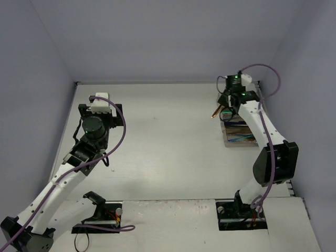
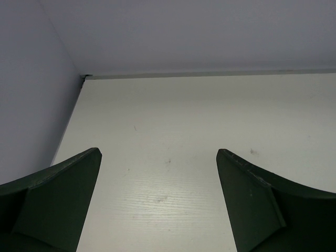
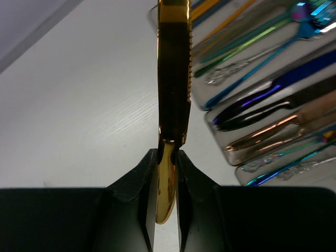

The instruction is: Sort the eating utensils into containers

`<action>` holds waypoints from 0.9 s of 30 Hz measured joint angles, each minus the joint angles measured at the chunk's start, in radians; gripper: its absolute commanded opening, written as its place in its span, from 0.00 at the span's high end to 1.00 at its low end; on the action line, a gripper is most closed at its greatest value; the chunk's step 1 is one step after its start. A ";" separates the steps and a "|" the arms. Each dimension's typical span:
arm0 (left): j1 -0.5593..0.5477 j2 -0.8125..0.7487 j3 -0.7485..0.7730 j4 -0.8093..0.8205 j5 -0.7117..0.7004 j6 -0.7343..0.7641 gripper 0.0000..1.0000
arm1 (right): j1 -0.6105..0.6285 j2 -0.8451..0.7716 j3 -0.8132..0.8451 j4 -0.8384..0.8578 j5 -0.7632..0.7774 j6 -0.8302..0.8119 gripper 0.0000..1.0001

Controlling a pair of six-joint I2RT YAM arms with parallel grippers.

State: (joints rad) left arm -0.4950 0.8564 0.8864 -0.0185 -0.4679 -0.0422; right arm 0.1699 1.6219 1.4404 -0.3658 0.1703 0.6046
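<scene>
Robot: Fingers [image 3: 149, 178] of my right end effector [image 3: 167, 155] sit closest to the lens, pinched shut on a gold knife [image 3: 173, 79]. I grip it near one rounded end and it shows its flat face to my wrist camera.

Operator: Where is that knife relative to the trays?

Robot: It sits over the table [image 2: 210, 115], just beside the containers [image 3: 216, 122], not inside any of them. From above it pokes out to the left of my end effector, near the far end of the row. It does not touch the table.

Operator: How will it handle?

Robot: Thin, stiff and light, I judge, with a polished finish that looks slippery. One edge is serrated, so the flat faces are the sensible place to hold. Gripped this near the end, the long free length could swivel between my pads; a hold nearer the middle would be steadier.

Operator: What is already in the trays?

Robot: Several utensils lie lengthwise, among them an iridescent blue-purple knife [image 3: 273, 86] and a copper-toned piece [image 3: 278, 123]. Teal and gold handles lie further along.

Operator: Any brand or lettering?

Robot: None that I can read on the knife, the trays or my arms.

Operator: And your other side?

Robot: Over bare table my left end effector [image 2: 157, 173] hangs with its fingers spread wide and nothing between them
</scene>
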 measured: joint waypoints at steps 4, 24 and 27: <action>0.000 -0.004 0.000 0.000 0.000 0.000 0.10 | -0.125 -0.021 -0.092 0.020 0.011 0.133 1.00; 0.000 -0.014 0.000 0.000 0.000 -0.003 0.10 | -0.263 0.044 -0.302 0.173 0.009 0.558 1.00; 0.000 -0.014 0.000 0.000 0.000 -0.003 0.10 | -0.269 0.065 -0.338 0.187 0.011 0.580 1.00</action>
State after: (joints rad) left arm -0.4950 0.8421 0.8862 -0.0185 -0.4675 -0.0456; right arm -0.0986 1.6872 1.1023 -0.1788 0.1815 1.1841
